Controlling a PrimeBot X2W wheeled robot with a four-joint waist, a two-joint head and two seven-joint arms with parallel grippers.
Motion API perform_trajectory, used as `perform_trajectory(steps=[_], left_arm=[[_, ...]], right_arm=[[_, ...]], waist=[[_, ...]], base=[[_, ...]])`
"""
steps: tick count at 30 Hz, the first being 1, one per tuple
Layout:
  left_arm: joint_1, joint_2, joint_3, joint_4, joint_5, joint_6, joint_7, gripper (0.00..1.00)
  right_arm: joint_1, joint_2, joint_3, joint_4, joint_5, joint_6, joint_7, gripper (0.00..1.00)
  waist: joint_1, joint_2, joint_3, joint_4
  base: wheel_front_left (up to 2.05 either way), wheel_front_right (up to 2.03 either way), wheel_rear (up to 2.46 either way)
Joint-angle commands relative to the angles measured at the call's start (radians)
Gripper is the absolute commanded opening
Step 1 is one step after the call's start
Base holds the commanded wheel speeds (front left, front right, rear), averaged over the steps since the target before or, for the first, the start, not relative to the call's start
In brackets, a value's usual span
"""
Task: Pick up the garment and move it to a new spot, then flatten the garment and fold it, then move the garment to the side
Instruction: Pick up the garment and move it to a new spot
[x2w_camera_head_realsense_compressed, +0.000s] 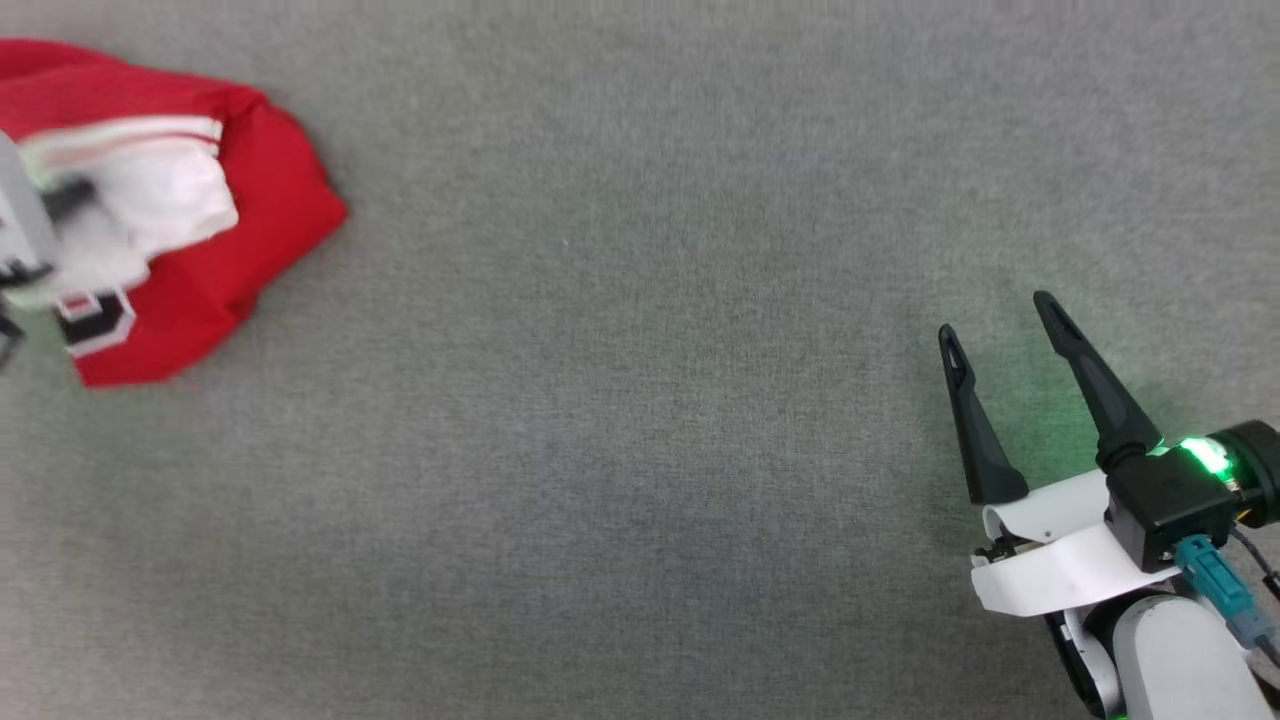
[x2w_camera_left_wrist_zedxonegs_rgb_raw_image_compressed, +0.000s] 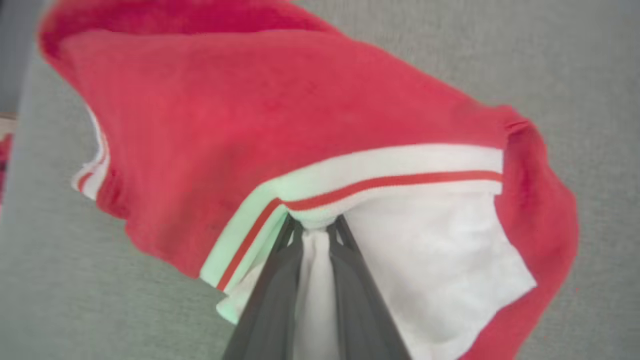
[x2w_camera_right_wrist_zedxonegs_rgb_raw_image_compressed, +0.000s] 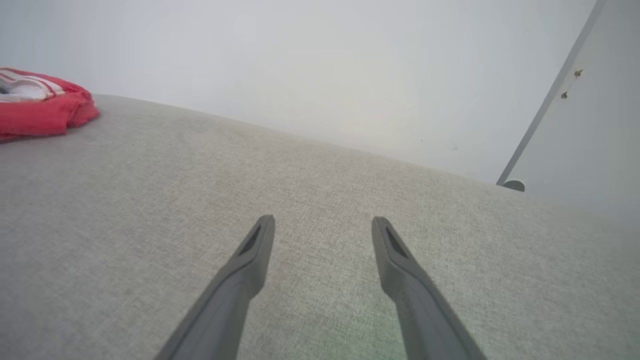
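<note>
The garment (x2w_camera_head_realsense_compressed: 240, 230), a red jersey T-shirt with white sleeves and striped trim, lies bunched at the far left of the grey cloth surface. In the left wrist view my left gripper (x2w_camera_left_wrist_zedxonegs_rgb_raw_image_compressed: 315, 225) is shut on the garment (x2w_camera_left_wrist_zedxonegs_rgb_raw_image_compressed: 250, 125), pinching a fold of its white sleeve just under the striped trim. Part of the left arm shows blurred at the head view's left edge, over the shirt. My right gripper (x2w_camera_head_realsense_compressed: 1000, 325) stands open at the lower right, well apart from the shirt, with nothing between its fingers (x2w_camera_right_wrist_zedxonegs_rgb_raw_image_compressed: 260, 240). The garment (x2w_camera_right_wrist_zedxonegs_rgb_raw_image_compressed: 42, 107) sits far off to the left in the right wrist view.
The grey fabric surface (x2w_camera_head_realsense_compressed: 640, 450) spreads wide between the shirt and the right gripper. In the right wrist view a pale wall rises beyond the surface's far edge, with a grey post (x2w_camera_right_wrist_zedxonegs_rgb_raw_image_compressed: 545, 110) at the right.
</note>
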Motion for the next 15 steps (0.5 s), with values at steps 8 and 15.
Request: perform_trajectory(steps=[8, 15], left_arm=[[-0.070, 0.042, -0.030, -0.093, 0.062, 0.002, -0.122, 0.00], [-0.074, 0.010, -0.064, -0.204, 0.074, 0.002, -0.118, 0.00]], right_arm=[[0.028, 0.027, -0.011, 0.069, 0.015, 0.000, -0.032, 1.00], [0.041, 0.037, -0.041, 0.117, 0.015, 0.000, -0.044, 1.00]], waist=[[0.0000, 0.0000, -0.168, 0.026], [0.0000, 0.0000, -0.258, 0.041]], base=[[0.00, 0.00, 0.00], [0.00, 0.00, 0.00]])
